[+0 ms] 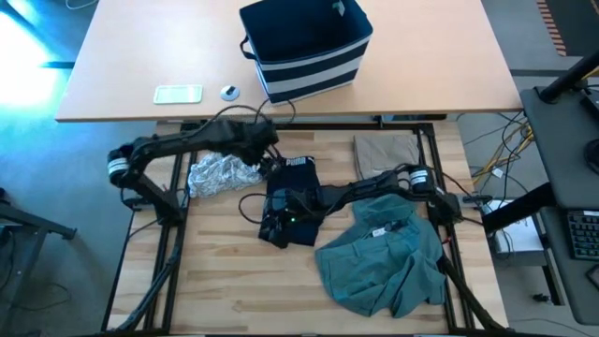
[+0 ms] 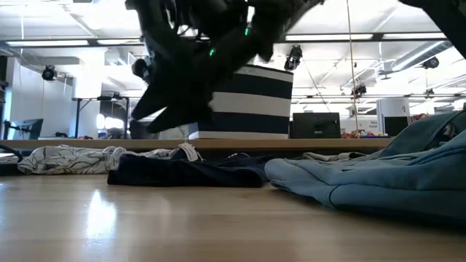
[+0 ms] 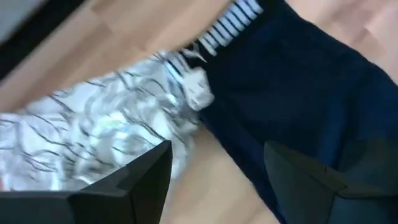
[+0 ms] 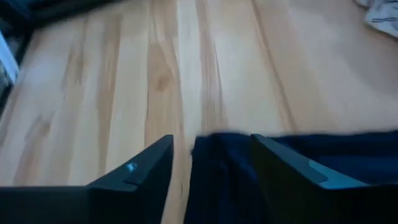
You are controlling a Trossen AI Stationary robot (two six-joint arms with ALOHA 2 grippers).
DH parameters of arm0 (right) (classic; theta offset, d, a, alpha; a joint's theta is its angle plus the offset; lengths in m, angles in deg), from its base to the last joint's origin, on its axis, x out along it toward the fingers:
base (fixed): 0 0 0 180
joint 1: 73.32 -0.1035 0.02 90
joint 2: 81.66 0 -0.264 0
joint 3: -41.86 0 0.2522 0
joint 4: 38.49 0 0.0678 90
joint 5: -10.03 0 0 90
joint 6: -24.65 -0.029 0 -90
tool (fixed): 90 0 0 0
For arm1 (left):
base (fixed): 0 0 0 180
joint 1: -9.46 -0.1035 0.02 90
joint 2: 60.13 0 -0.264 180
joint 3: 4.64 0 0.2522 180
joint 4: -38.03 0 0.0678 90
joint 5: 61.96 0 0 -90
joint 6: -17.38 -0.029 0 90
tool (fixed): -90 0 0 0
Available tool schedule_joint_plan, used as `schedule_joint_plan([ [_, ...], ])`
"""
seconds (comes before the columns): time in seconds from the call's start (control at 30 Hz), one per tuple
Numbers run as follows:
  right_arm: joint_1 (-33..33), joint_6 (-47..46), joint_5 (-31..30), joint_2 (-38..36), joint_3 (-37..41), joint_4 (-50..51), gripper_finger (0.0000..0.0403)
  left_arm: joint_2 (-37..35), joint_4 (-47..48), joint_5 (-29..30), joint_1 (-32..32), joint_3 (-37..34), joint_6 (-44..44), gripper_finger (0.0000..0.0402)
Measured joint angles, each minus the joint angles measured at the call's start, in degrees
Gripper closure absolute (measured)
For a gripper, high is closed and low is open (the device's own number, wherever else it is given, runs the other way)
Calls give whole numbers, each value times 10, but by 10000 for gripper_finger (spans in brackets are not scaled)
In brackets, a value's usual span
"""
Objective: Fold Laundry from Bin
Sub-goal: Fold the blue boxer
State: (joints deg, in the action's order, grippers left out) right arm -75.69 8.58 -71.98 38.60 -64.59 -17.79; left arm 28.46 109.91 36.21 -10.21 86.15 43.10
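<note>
Taking the navy garment [image 1: 292,201] at the table's middle as the mark: both arms meet over it, the left gripper [image 1: 271,161] above its far edge, the right gripper [image 1: 274,225] above its near edge, so the air over it is crowded. To its left the patterned garment [image 1: 220,174] lies touching it. To its right the teal garment [image 1: 384,255] spreads wide and lumpy, with the tan garment [image 1: 386,151] beyond that. Bare wood [image 1: 234,281] lies open in front of the navy garment and toward the near left corner. Well behind it, the bin [image 1: 309,47] stands on the far desk [image 1: 440,75], with open desk surface either side.
</note>
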Motion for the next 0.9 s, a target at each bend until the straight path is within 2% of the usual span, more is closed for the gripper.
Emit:
schedule_joint_plan([
  [0.2,-7,71,-23,-76,-37,269,154,-34,-40,-1,74,-72,63,164],
  [0.37,-2,76,-107,-167,13,375,151,-31,-151,-21,167,-150,126,164],
  [0.53,1,10,-110,-217,112,316,156,2,-272,-17,225,-208,186,164],
  [0.63,-6,-38,-110,-215,167,228,158,35,-261,-2,236,-220,190,164],
  [0.77,-19,-87,-112,-167,197,125,158,77,-221,-2,243,-240,189,164],
  [0.9,-29,-102,-110,-99,167,124,158,99,-227,-2,258,-265,190,164],
])
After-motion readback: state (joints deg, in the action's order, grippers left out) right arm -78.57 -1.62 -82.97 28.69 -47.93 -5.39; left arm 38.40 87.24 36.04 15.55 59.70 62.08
